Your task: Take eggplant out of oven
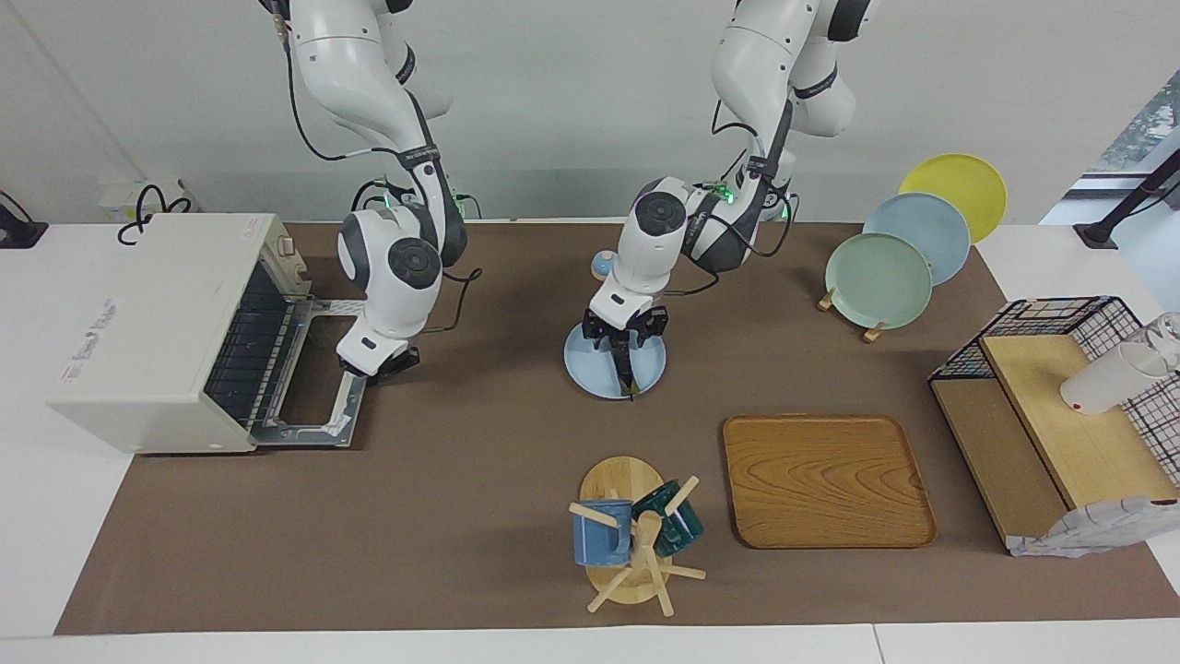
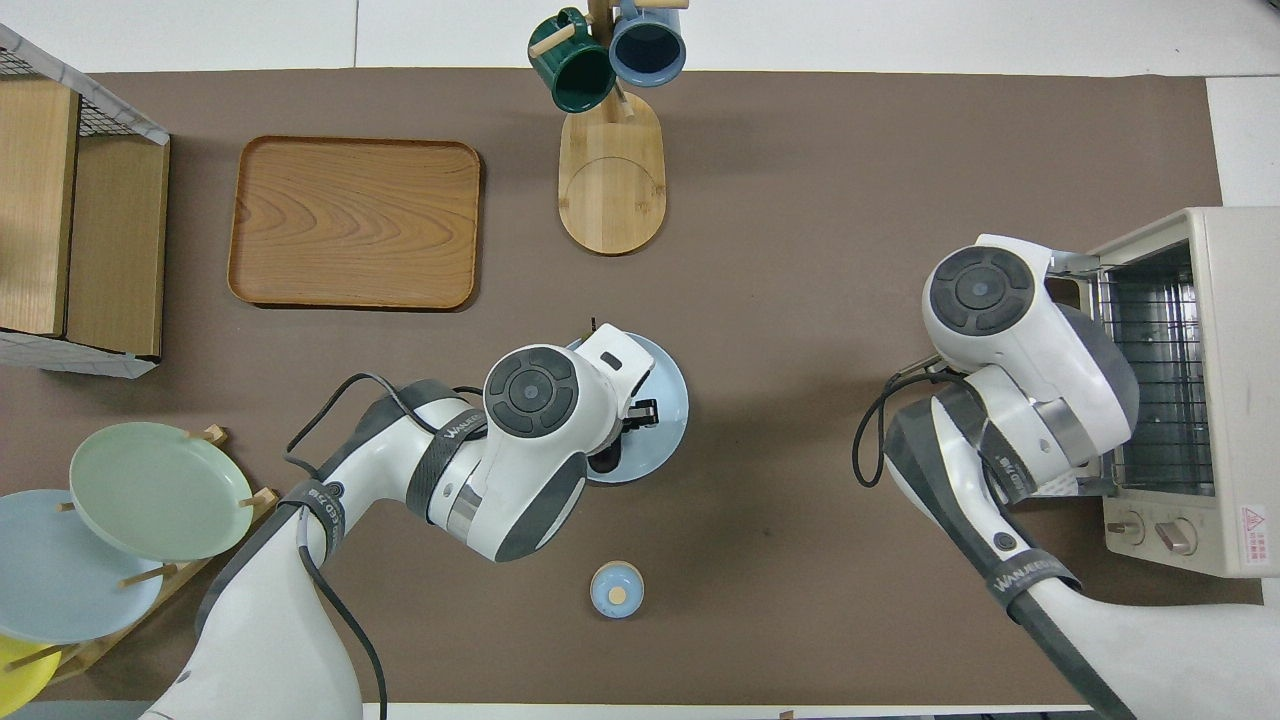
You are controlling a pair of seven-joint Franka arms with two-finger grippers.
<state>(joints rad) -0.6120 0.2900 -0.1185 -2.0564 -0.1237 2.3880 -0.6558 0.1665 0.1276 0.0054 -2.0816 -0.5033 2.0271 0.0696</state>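
The slim dark eggplant [image 1: 629, 373] lies on a pale blue plate [image 1: 581, 367] in the middle of the table. It lies outside the off-white oven [image 1: 157, 323], which stands at the right arm's end. My left gripper [image 1: 625, 346] is down on the plate, open around the end of the eggplant nearer the robots. The oven's glass door [image 1: 313, 406] hangs open and flat, and no eggplant shows on the wire rack [image 2: 1150, 380]. My right gripper [image 1: 392, 361] hovers shut over the open door, holding nothing. In the overhead view the left arm hides most of the eggplant.
A mug tree [image 1: 631, 539] with a blue and a green mug and a wooden tray [image 1: 825, 480] stand farther from the robots than the plate. A rack of plates [image 1: 880, 277] and a wire shelf [image 1: 1060, 406] are at the left arm's end. A small blue knobbed lid [image 2: 616, 588] lies nearer the robots.
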